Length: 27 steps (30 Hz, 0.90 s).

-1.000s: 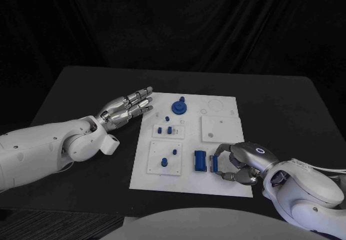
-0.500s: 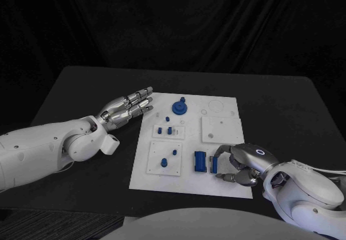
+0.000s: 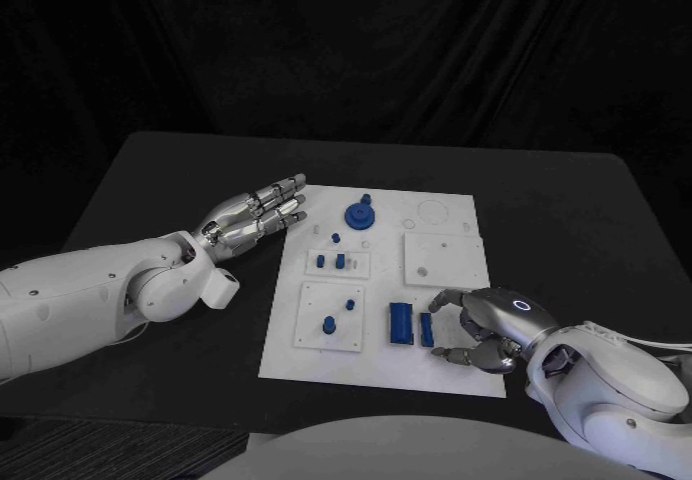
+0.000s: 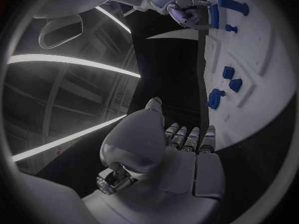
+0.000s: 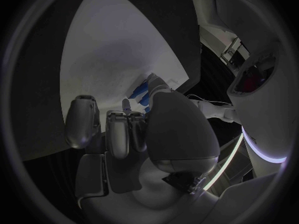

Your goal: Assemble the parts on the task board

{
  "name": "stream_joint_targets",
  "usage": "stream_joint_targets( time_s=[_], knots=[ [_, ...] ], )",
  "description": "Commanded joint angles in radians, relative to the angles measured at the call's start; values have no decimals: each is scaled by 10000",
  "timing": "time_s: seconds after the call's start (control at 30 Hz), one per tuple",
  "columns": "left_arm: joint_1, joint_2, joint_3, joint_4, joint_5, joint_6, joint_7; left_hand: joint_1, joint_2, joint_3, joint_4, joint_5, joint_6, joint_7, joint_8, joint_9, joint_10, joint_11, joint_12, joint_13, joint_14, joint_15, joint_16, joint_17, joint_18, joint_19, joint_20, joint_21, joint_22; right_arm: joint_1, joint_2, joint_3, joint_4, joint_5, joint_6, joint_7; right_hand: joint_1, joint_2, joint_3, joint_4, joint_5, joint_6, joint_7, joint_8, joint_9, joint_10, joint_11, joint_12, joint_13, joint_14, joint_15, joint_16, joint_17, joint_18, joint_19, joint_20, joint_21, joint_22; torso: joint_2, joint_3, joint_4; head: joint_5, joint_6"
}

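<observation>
The task board (image 3: 454,372) is seen in the middle of the head view, and the two loose blue parts that matter lie side by side in its lower centre: a wider blue block (image 3: 400,323) and, just to its right, a narrower blue bar (image 3: 426,328). Both are laid with their long axes running up and down the frame, roughly parallel to each other.

The right hand (image 3: 483,325) is found at the lower right, immediately to the right of the bar, with one fingertip reaching toward the bar's upper end and the thumb tip extended near its lower end. Nothing appears to be held (whether the fingertip touches the bar cannot be told).

The left hand (image 3: 257,216) is held flat with fingers extended together, beside the board's upper left edge, well apart from both pieces; it grips nothing.

The coming move is judged to turn on this: the bar lies directly left of the right hand, so any push would be made across its short axis, toward the block, and any pinch along its long axis.
</observation>
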<state>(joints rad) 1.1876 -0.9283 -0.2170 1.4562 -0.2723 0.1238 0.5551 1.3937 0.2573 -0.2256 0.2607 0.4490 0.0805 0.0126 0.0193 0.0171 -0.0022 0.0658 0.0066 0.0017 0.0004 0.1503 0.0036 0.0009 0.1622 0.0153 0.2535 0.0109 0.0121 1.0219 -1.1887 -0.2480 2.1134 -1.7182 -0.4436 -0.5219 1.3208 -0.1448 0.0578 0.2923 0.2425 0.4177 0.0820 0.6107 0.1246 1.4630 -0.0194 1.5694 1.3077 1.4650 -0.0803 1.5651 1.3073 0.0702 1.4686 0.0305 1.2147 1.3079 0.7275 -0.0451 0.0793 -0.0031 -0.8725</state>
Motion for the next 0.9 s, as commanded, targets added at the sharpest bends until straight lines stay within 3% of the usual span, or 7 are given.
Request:
stream_joint_targets(
  time_s=[0.03,0.37,0.43,0.6,0.73,0.9],
  knots=[
    [-17,17,8,12,0,118,106,10,85,16,25,35,37,51,49,8,22,71,-66,-17,-4,51,-36,-9,143,16,63,46,10,-28,-38,-3,55,-17,-500,4,60,119,44,-7,166,-113,2,-32,-28,1077,71,14,2631,1039,59,27,2547,-4,-6,46,-5,1704,1,1,1,-14,-2],
    [-18,23,8,11,0,128,105,13,95,23,22,39,39,49,49,8,22,72,-66,-17,-4,56,-36,-9,142,18,66,48,12,-27,-48,-2,70,-17,-852,145,-351,503,38,1,432,-22,36,130,-91,1077,96,14,2631,1034,79,18,2520,-10,11,60,20,1713,4,-3,1,-13,-2],
    [-18,21,8,10,0,125,107,13,95,23,22,39,39,49,49,8,22,72,-66,-17,-4,56,-36,-9,142,18,66,48,12,-27,-40,-1,66,-17,-825,147,-460,522,-7,-5,285,6,45,167,-115,1077,103,14,2631,1035,85,20,2528,-11,16,66,27,1715,3,-3,2,-5,-2],
    [-19,21,8,16,0,130,106,14,97,24,21,42,42,49,50,8,22,72,-66,-17,-4,60,-36,-9,142,19,67,49,12,-27,-17,-1,51,9,-737,140,-777,455,-106,9,-623,86,58,281,-222,1077,116,14,2631,1035,97,19,2524,-15,28,79,47,1721,1,0,2,8,-2],
    [-20,27,8,17,0,136,108,20,99,29,14,48,46,50,51,8,22,75,-66,-17,-4,68,-36,-9,141,21,70,51,13,-27,22,-1,-4,121,-616,122,-781,515,-65,-10,-759,149,70,328,-237,1077,123,14,2631,1036,102,20,2529,-16,31,82,51,1723,0,-2,2,-1,-2],
    [-20,33,8,19,0,143,107,24,99,31,9,51,47,50,51,9,22,76,-66,-17,-4,73,-36,-9,141,22,72,52,14,-27,94,-1,-87,172,-378,67,-373,503,24,-54,-1280,325,73,443,-299,1077,131,14,2631,1037,112,22,2534,-19,38,94,66,1727,4,0,2,32,-2]
  ],
)
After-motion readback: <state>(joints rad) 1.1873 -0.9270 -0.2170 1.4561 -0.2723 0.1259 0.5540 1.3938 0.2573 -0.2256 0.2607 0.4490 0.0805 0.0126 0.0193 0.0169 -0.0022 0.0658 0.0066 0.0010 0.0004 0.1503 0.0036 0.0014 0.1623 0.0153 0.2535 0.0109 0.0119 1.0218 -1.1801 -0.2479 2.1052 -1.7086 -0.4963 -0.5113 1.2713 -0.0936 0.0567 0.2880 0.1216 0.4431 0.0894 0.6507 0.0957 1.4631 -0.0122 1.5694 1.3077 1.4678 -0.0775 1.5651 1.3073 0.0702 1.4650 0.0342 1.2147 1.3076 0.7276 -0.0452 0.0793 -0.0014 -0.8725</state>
